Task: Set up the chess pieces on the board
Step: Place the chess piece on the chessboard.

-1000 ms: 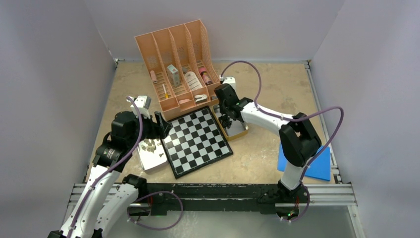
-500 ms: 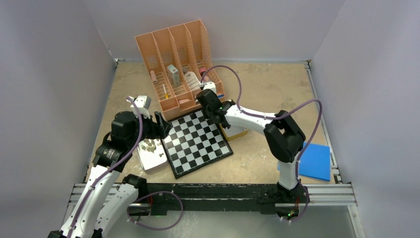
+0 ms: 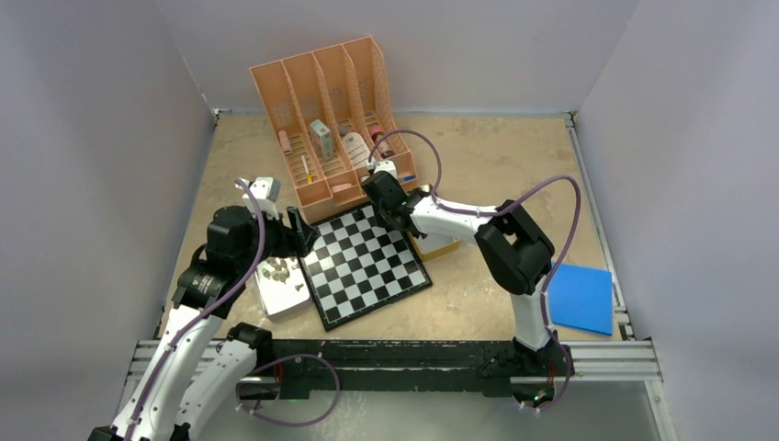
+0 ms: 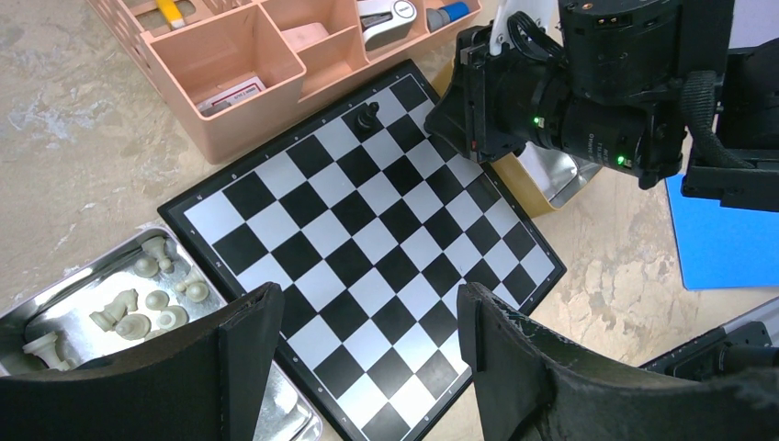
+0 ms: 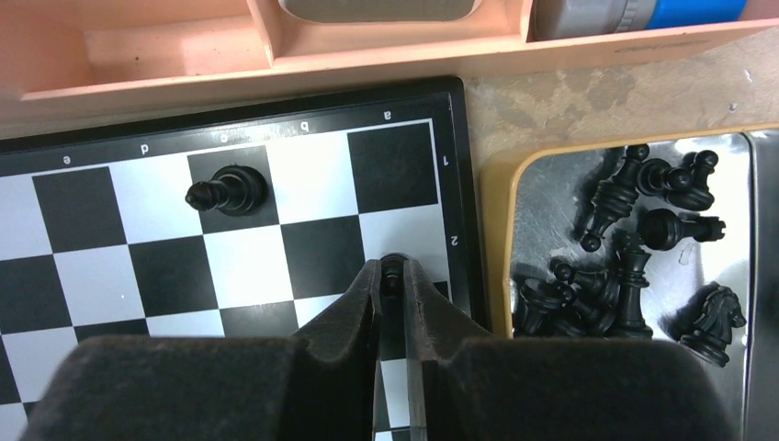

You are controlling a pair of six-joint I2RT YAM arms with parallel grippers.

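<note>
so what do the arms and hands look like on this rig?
The left arm and right arm have white links and bulky black joint housings, with a looping purple cable along each. The left hand and right hand are matte black with tapered fingers. Green lights dot the right wrist.

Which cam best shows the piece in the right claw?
Right wrist: the black piece sits pinched in the right claw over the board. Top external and left wrist: that arm hides it.

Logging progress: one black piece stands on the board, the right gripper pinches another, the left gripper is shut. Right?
No: the left wrist view shows the left gripper open. One black piece does stand on the board, and the right gripper pinches a second black piece.
</note>
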